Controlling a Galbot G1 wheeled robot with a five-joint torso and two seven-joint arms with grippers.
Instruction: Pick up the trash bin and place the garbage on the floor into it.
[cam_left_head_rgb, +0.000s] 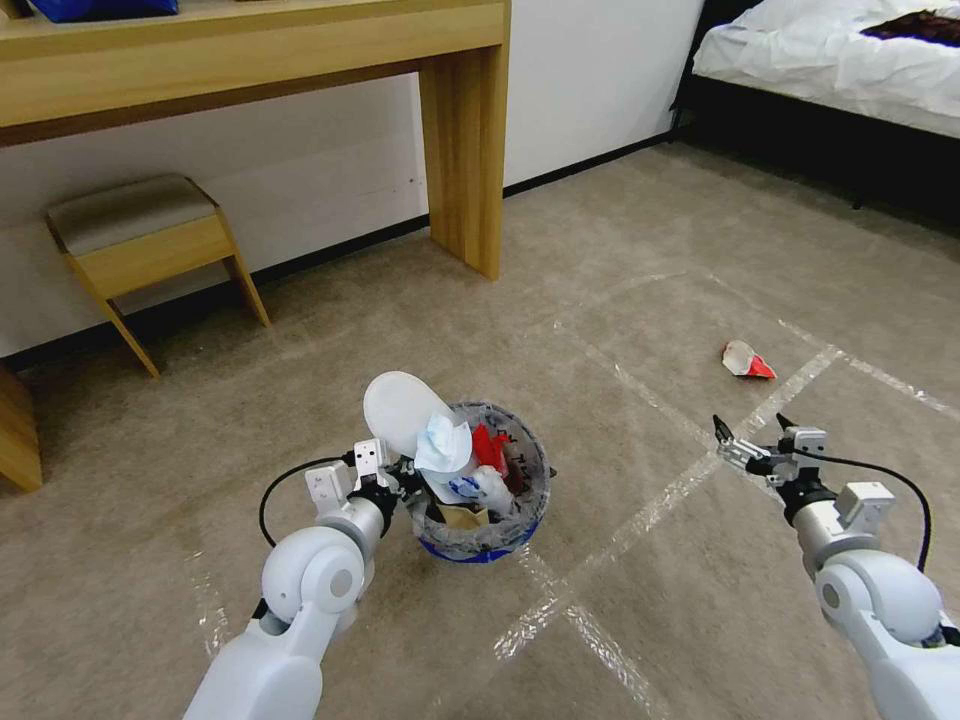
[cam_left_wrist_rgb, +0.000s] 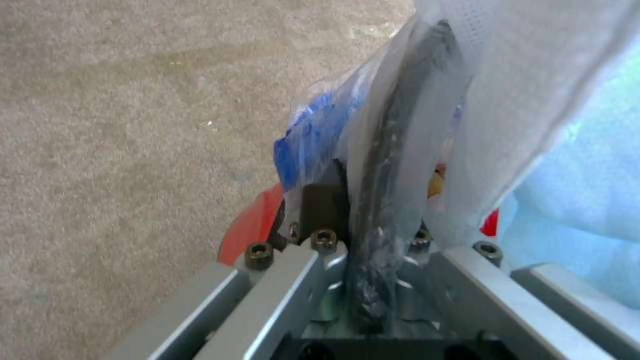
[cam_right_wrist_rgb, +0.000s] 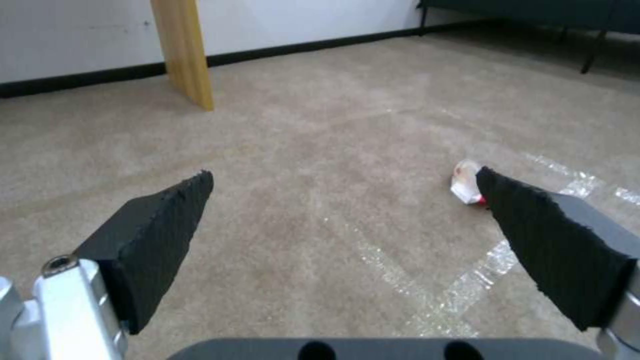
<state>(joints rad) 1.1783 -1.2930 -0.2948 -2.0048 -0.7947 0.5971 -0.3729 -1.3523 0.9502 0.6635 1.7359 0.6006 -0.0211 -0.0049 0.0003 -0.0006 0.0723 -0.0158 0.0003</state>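
One trash bin (cam_left_head_rgb: 482, 525), one floor wrapper (cam_left_head_rgb: 747, 361)

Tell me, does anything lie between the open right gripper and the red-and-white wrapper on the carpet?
Nothing visible does. Bare beige carpet with clear tape lines separates the right gripper from the crumpled red-and-white wrapper.

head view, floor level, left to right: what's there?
Stool → left gripper, shut on the rim of the trash bin → desk leg → red-and-white wrapper → right gripper, open above the carpet.
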